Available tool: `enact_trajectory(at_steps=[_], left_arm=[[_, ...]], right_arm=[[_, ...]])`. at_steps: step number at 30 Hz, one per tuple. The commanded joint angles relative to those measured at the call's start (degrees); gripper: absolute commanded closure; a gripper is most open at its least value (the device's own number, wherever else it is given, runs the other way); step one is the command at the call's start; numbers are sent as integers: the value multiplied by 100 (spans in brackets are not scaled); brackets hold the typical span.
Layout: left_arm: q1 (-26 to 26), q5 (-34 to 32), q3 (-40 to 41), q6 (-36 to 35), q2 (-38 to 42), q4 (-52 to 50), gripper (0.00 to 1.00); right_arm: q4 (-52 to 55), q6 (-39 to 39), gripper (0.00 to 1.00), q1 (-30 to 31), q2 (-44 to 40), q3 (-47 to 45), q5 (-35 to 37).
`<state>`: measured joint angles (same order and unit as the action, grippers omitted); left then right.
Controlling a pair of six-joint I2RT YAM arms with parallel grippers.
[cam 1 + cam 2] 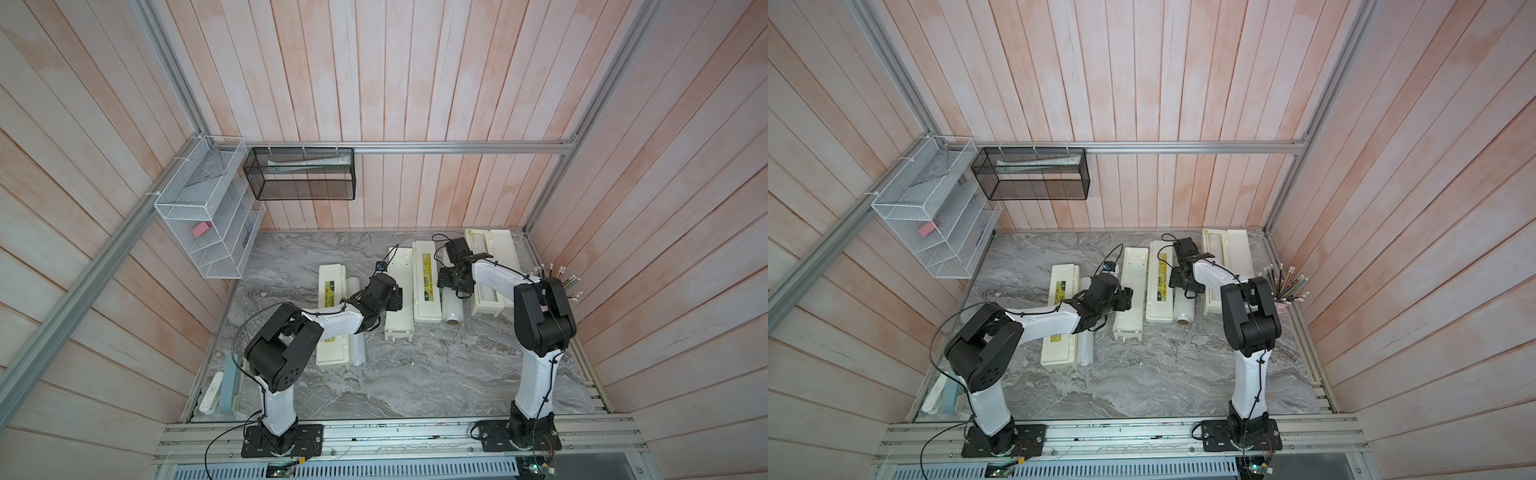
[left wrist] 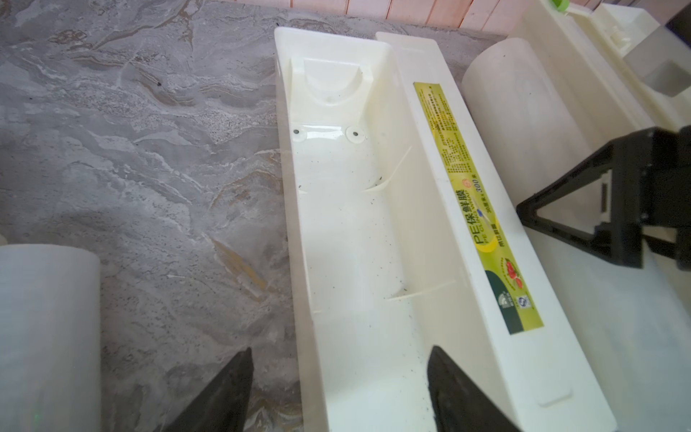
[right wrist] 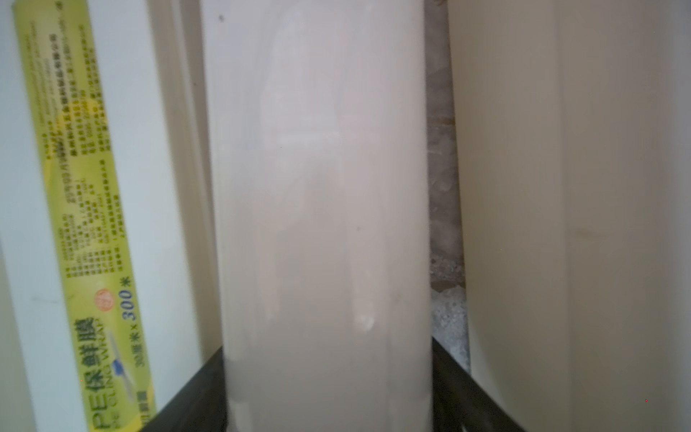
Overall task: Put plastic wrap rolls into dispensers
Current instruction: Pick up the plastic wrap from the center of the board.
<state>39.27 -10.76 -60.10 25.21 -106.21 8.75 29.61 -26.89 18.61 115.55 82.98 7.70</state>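
- Closed dispenser [image 1: 331, 291] nearest, with a roll [image 1: 358, 351] lying just beside it
- Left gripper [image 2: 341, 349] spread wide and empty, over the bare trough of the open dispenser [image 2: 347, 224]
- Right gripper [image 3: 328, 344] open around the middle roll [image 3: 318, 187], between the open dispenser and the far dispenser [image 1: 505, 257]
- Far dispenser's lid open, third roll [image 1: 478, 246] inside

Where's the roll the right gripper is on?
In both top views the roll lies on the table, right of centre, between the labelled lid of the open middle box and the right-hand box, with the right gripper open around it.
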Motion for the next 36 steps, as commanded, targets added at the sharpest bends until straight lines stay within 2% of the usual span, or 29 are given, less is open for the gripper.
enact_trajectory(at_steps=[1,10,14,19,31,36], left_arm=[[-24,128,50,145,4,-27,25],[52,385,339,470,280,45,21],[131,469,357,587,355,-40,20],[195,508,467,817,521,-82,19],[273,667,798,1169,790,-144,19],[422,707,781,1264,805,-165,19]], right_arm=[[26,103,26,-9,284,246,-117],[-52,192,34,-52,355,176,-263],[95,210,25,-95,407,192,-385],[57,194,26,-105,290,42,-330],[-5,87,45,-94,-70,-119,-276],[-121,157,53,-92,-507,-172,-205]])
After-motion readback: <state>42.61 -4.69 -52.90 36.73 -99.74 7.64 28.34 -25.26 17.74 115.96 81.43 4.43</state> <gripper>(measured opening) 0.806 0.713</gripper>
